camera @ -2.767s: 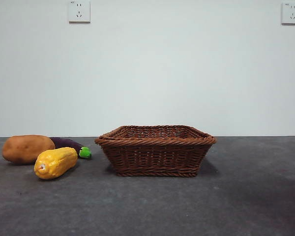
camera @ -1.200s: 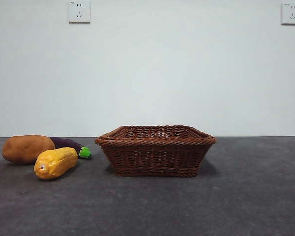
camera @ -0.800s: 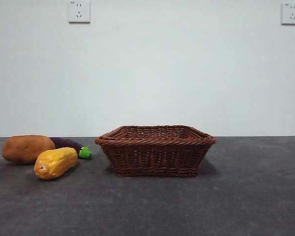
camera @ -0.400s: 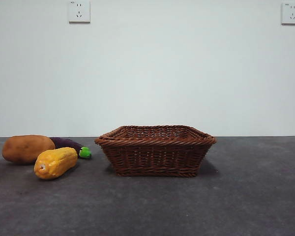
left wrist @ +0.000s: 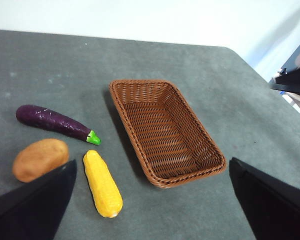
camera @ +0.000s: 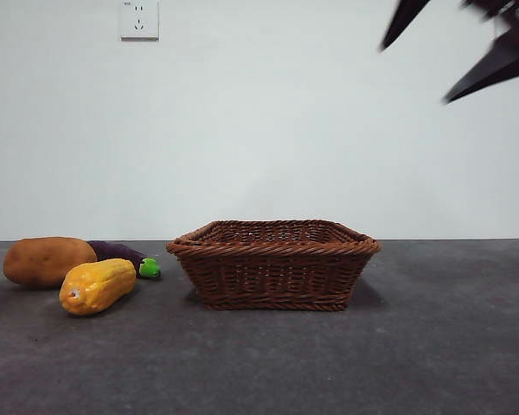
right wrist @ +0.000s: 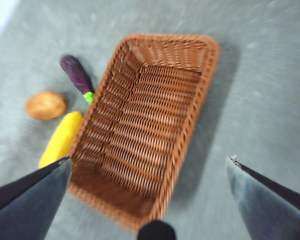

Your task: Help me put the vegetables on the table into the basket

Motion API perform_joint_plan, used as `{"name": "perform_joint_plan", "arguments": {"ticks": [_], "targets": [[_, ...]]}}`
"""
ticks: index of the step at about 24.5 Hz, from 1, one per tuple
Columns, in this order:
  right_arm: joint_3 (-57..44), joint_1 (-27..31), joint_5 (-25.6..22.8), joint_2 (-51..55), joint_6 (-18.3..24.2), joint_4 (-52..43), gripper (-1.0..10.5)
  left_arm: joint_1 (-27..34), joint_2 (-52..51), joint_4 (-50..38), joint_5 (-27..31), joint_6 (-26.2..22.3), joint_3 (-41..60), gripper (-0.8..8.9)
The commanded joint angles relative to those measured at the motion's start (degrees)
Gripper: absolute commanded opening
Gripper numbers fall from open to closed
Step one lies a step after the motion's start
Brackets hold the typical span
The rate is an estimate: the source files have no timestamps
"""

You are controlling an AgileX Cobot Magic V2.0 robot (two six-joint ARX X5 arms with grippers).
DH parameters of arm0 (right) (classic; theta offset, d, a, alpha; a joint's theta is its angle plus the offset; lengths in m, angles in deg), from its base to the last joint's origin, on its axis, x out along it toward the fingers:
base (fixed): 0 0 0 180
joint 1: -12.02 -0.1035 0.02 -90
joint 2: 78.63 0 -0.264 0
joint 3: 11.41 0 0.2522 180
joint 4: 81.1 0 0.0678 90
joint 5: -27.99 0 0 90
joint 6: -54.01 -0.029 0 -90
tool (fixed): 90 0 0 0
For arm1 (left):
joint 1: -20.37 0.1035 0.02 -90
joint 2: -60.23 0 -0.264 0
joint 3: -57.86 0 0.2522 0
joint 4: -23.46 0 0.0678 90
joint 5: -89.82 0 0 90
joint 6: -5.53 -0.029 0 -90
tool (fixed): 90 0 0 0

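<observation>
Three vegetables out on the tabletop [camera: 432,346], none in the basket [camera: 272,264] yet. Clustered together off one long side of the basket: potato [camera: 48,261] farthest out, corn cob [camera: 97,285] just beside it, eggplant [camera: 117,252] behind both with its green stem pointing toward the wicker wall. All three close to each other, whether touching hard to say.

Left gripper [left wrist: 152,164] high above the scene, fingers spread wide, grasping nothing. Right gripper [right wrist: 149,159] up and to the right of the basket, fingers likewise parted and empty, its view smeared. Black tips [camera: 502,65] at a top corner of the front view, well apart from everything below; which arm, not told from there.

Key relation, as a judgement: vegetables on the left finger's side in the left wrist view, with no basket between, so likely the left arm's pick. From the right gripper, the same cluster beyond the basket's left rim.

Corn cob's long axis roughly parallel to the basket's long side; eggplant's axis angled across it. For a first grab, probably best to close across the corn's narrow width, then carry sideways over the rim. Risk: nudging the neighbouring potato on the way down.
</observation>
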Motion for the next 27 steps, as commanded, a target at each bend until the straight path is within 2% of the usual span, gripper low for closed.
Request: {"name": "perform_joint_plan", "arguments": {"ticks": [1, 7, 16, 19, 20, 22, 24, 27], "targets": [[4.9, -2.6, -2.0, -9.1, -0.4, -0.2, 6.6, -0.1, 0.5, -0.6, -0.2, -0.7, 0.0, 6.42], [12.7, -5.8, -6.4, -25.8, -0.4, -0.9, 6.5, -0.1, 0.7, -0.5, -0.2, -0.7, 0.0, 6.42], [13.7, -6.5, -8.1, -34.7, -0.5, -2.1, 5.6, -0.1, 1.9, -0.6, 0.2, -0.7, 0.0, 6.42], [13.7, -7.0, -8.7, -36.5, -0.5, -2.1, 4.2, -0.1, 3.1, -0.5, 0.2, -0.7, 0.0, 6.42], [13.7, -7.2, -9.8, -36.5, -0.5, -2.6, 3.4, -0.1, 3.3, -0.6, 0.2, -0.8, 0.0, 6.42], [13.7, -7.2, -9.9, -36.5, -0.4, -3.5, 0.9, -0.1, 3.5, -0.6, 0.2, -1.0, 0.0, 6.42], [13.7, -7.2, -9.8, -36.5, -0.4, -3.4, 0.3, -0.1, 3.7, -0.6, 0.2, -1.2, 0.0, 6.42], [13.7, -7.6, -10.1, -36.5, -0.5, -2.5, 0.2, -0.1, 3.8, -0.5, 0.2, -1.2, 0.0, 6.42]]}}
